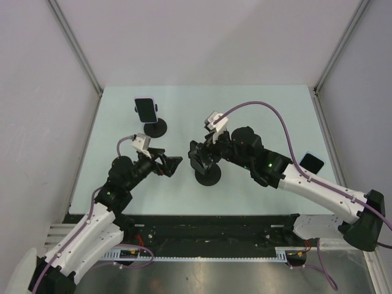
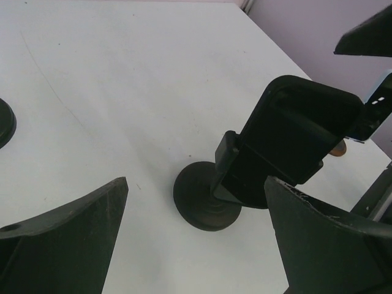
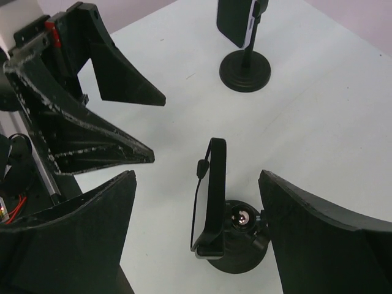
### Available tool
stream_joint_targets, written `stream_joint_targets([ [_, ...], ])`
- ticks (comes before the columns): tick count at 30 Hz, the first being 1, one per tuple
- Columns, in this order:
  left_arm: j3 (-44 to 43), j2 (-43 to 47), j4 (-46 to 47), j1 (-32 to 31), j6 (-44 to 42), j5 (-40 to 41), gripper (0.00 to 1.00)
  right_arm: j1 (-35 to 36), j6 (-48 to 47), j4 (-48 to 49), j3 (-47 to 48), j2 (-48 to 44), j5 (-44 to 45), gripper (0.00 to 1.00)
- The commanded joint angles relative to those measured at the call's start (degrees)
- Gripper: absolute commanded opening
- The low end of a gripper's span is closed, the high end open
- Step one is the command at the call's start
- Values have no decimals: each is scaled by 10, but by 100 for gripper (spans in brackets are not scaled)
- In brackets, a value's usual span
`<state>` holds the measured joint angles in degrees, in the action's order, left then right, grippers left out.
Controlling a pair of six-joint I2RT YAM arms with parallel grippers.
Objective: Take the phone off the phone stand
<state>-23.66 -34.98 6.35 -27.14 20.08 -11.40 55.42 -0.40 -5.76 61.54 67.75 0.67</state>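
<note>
A black phone (image 1: 146, 109) with a pale edge stands in the far left phone stand (image 1: 154, 128); it also shows in the right wrist view (image 3: 236, 21) on its stand (image 3: 245, 70). A second black stand (image 1: 208, 177) sits mid-table. Its cradle (image 3: 211, 196) is seen edge-on, and from the front in the left wrist view (image 2: 294, 131); I see no phone in it. My right gripper (image 1: 201, 158) (image 3: 197, 184) is open with a finger on each side of this cradle. My left gripper (image 1: 174, 165) (image 2: 196, 184) is open and empty just left of it.
A flat black phone-like slab (image 1: 312, 163) lies on the table at the right, beside the right arm. Grey walls close in the pale table (image 1: 257, 110) on three sides. The left gripper's fingers (image 3: 92, 110) sit close to the right gripper.
</note>
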Motion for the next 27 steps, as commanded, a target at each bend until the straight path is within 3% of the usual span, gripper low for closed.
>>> stream_joint_targets([
  [1,-32,-20,10,-2,-41,-33,98,-10,26,-9,42,31,24,87],
  [7,-30,-39,33,-2,-60,-53,98,-29,54,-16,49,67,5,83],
  [16,-21,-69,69,-2,-72,-86,95,-30,53,-31,49,90,-1,61],
  [19,-22,-87,79,-2,-79,-93,92,-32,51,-45,48,87,-18,46],
  [24,-35,-113,87,-1,-93,-125,85,-28,45,-71,47,76,-19,7],
  [27,-39,-126,89,-2,-98,-159,82,-23,45,-80,48,68,-9,0],
])
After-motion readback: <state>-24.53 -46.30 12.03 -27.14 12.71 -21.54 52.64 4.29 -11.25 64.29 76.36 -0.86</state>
